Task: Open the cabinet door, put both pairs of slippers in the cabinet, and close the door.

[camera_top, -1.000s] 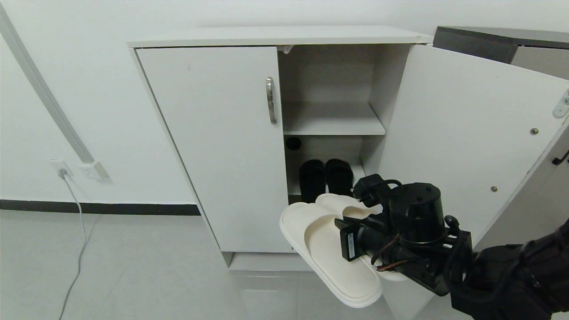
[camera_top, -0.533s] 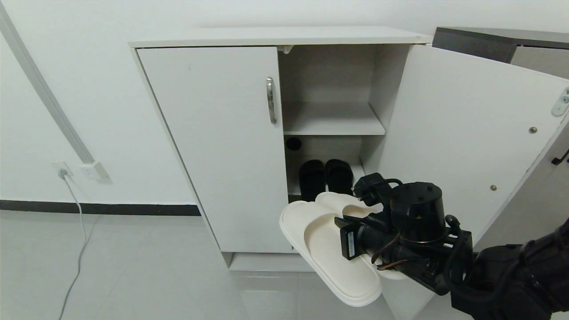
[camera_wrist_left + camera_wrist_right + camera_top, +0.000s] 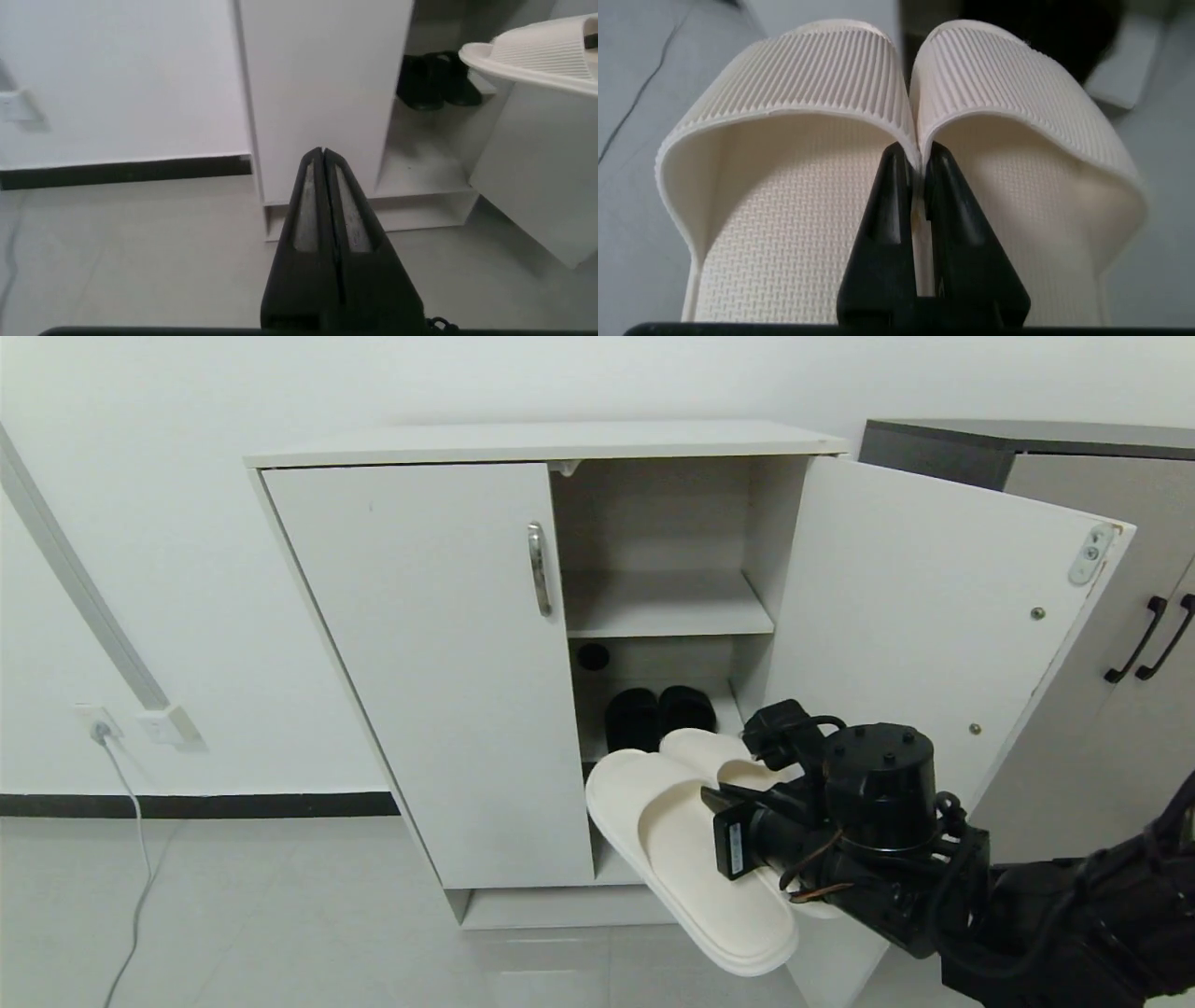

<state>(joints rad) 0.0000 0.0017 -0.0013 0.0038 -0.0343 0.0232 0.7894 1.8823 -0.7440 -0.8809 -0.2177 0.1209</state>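
The right gripper [image 3: 915, 173] holds the white slippers [image 3: 681, 840] out in front of the open cabinet [image 3: 560, 441], its jaws pinching the two inner edges together so the pair hangs side by side, toes toward the opening. Over the last second the whole head view has shifted, with the cabinet now lower and further left in it. That is the camera moving, not the furniture. The slippers keep much the same place before the arm, not yet inside.

The black slippers [image 3: 658, 714] already sit on the middle shelf, so half the loading looks done. The white pair and the closing of the door remain.

The left gripper [image 3: 323, 177] hangs empty above the floor [image 3: 280, 933], jaws pressed together, facing the cabinet.

The right door [image 3: 915, 635] stands swung out just beside the loaded arm and could be brushed on the way in. The left door [image 3: 420, 663] is shut, leaving only the right half to enter. The black pair fills its shelf front, while the upper shelf [image 3: 667, 607] and the bottom compartment [image 3: 420, 177] look free. A grey cabinet [image 3: 1102, 569] stands to the right.
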